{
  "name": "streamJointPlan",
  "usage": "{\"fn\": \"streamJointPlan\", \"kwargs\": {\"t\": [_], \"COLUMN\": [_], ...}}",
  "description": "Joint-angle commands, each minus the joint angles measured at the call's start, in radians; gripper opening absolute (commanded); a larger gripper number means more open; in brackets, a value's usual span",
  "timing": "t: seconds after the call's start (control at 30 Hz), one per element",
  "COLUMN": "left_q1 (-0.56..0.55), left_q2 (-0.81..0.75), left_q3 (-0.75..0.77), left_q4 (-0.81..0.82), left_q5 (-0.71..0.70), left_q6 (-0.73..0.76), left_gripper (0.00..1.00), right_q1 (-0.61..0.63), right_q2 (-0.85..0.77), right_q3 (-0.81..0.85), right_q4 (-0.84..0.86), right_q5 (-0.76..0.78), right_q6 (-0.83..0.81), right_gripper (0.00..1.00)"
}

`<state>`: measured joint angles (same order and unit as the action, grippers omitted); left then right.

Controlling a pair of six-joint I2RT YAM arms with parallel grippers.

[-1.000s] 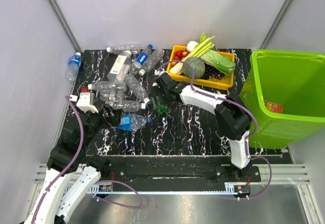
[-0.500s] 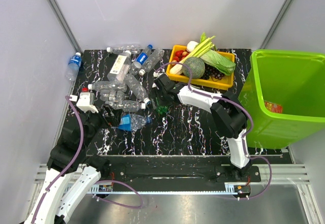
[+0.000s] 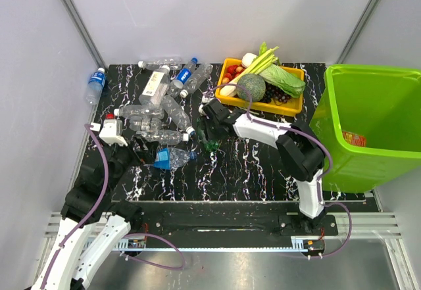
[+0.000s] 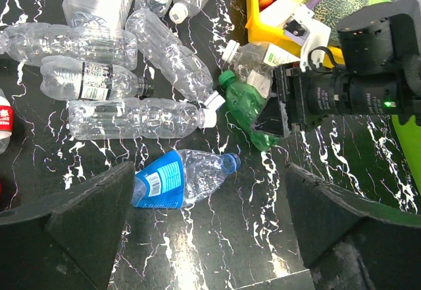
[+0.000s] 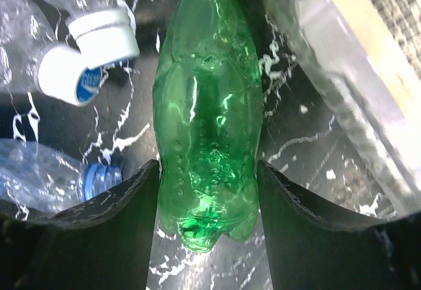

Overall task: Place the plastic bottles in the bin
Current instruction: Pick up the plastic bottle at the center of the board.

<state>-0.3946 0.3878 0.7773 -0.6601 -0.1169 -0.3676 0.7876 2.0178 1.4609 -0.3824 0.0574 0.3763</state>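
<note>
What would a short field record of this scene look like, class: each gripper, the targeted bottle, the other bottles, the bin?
left gripper: open, empty
right gripper: one finger on each side of the green bottle; firm grip unclear
green bottle: lying on the table
clear bottles: lying piled on the table's left part
bin: lime green, at the table's right end

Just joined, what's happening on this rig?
The right gripper has its fingers either side of the small green plastic bottle, which lies on the black marbled table; firm grip unclear. The left gripper hovers open above the clear plastic bottles. None of these is in the large lime-green plastic bin yet.
</note>
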Motion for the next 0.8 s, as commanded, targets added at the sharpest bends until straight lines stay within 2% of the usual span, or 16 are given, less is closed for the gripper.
{"fn": "streamJointPlan", "kwargs": {"t": [0.0,0.23,0.37,0.5,0.77], "left_q1": [0.002,0.002,0.002,0.002,0.002], "left_q2": [0.017,0.040,0.049,0.059,0.065], "left_q3": [0.007,0.005,0.005,0.004,0.005], "left_q4": [0.021,0.024,0.024,0.021,0.024], "left_q5": [-0.006,0.003,0.006,0.002,0.010], "left_q6": [-0.004,-0.004,-0.005,-0.005,-0.005], "left_gripper": [0.99,0.99,0.99,0.99,0.99], "right_q1": [0.009,0.013,0.012,0.012,0.012], "right_q2": [-0.145,-0.306,-0.421,-0.560,-0.823], "right_q3": [-0.056,-0.169,-0.172,-0.152,-0.108], "right_q4": [0.002,0.027,0.020,0.022,0.043], "right_q5": [-0.034,-0.054,-0.001,0.106,0.438], "right_q6": [0.042,0.101,0.084,0.061,-0.068], "right_gripper": [0.54,0.48,0.46,0.44,0.42]}}
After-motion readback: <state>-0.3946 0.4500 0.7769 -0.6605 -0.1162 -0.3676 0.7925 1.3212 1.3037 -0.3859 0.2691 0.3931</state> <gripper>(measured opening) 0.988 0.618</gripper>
